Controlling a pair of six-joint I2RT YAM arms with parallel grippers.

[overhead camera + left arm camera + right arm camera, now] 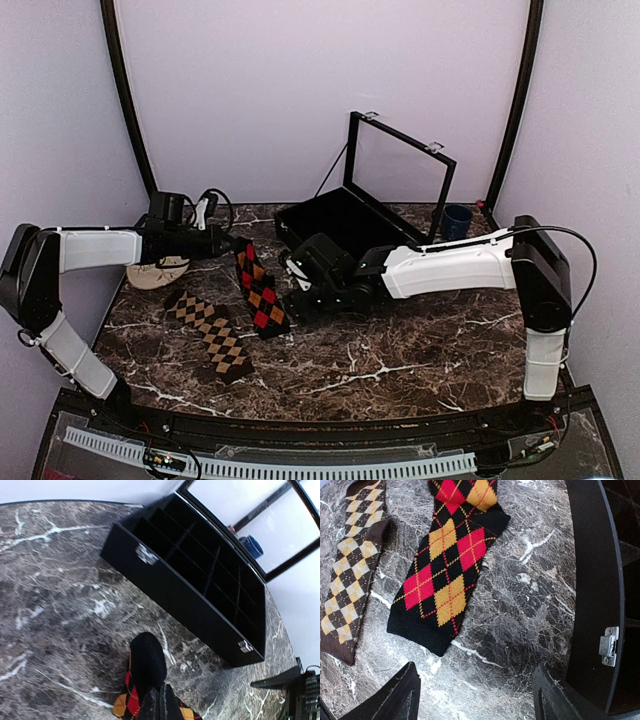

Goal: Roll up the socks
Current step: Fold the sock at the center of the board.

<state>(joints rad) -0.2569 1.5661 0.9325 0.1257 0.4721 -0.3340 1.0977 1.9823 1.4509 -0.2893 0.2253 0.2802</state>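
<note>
- My left pincer (160,694): jaws drawn narrow, pinched on the red-and-orange sock (146,662) just behind its rounded black end.
- Red-and-orange sock, remainder: was unrolled. It ran from the pinched far end, held up off the worktop, down to a nearer part that lay flat, with a straight black end nearer the arms' bases.
- My right pincer (475,672): jaws spread wide and held nothing. It was poised over bare marble just beside that straight black end, not touching it.
- Tan sock (352,565): was unrolled and lay flat on the worktop to the left of the red-and-orange one. The two were near each other but apart, with marble showing between them.
- Black compartment case (200,595): stood on the worktop to the right of the socks and farther back. Its glazed lid (400,165) was propped open and there were metal clasps on the front wall.
- Blue cup (252,545): stood just to the right of the case, near the far right corner.
</note>
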